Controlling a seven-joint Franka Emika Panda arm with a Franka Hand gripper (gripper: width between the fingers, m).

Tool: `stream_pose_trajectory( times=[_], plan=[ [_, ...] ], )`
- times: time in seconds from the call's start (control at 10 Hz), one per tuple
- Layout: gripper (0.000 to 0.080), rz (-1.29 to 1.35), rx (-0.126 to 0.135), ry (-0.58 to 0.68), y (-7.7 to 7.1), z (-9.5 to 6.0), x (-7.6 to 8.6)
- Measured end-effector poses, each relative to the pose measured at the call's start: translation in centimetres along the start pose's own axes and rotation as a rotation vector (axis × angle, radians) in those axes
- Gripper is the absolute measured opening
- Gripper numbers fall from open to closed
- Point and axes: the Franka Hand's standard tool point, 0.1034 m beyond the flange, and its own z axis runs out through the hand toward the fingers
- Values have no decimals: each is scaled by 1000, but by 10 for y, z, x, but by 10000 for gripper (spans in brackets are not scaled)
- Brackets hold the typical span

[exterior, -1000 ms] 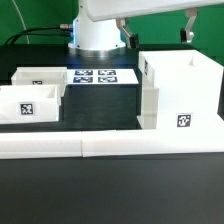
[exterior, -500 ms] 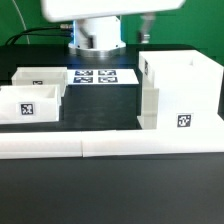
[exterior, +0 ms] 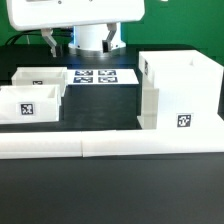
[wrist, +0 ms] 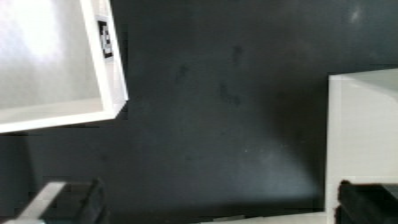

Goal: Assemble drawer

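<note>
Gripper point(wrist: 214, 205) hangs released over the dark desk point(exterior: 100, 110), fingers spread wide with nothing between them. At the right of the exterior frame stands the tall drawer housing point(exterior: 180, 90). At left sit the front drawer box point(exterior: 28, 104) and the rear drawer box point(exterior: 40, 75), with the marker board point(exterior: 100, 77) at upper centre.

Arm point(exterior: 72, 10): broad white casing, smooth, glossy, rounded edges; soft grey shading underneath. Base column point(exterior: 94, 38): white cylinder, bluish-grey shadow on its sides, dark seam near top. Gripper point(wrist: 210, 204): fingers point(wrist: 64, 200) dark grey to black, blocky; one shows paler ribbed face, other only as black corner in wrist view.
</note>
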Motion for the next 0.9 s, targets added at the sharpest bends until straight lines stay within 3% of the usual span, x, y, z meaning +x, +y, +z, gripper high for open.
stream_pose_trajectory(
  times=[0.2, 0.5, 0.9],
  plan=[
    [649, -50, 0, 0, 4, 2, -3],
    [649, -128, -2, 0, 35, 29, -35],
    [649, -117, -24, -5, 50, 59, -48]
  ],
)
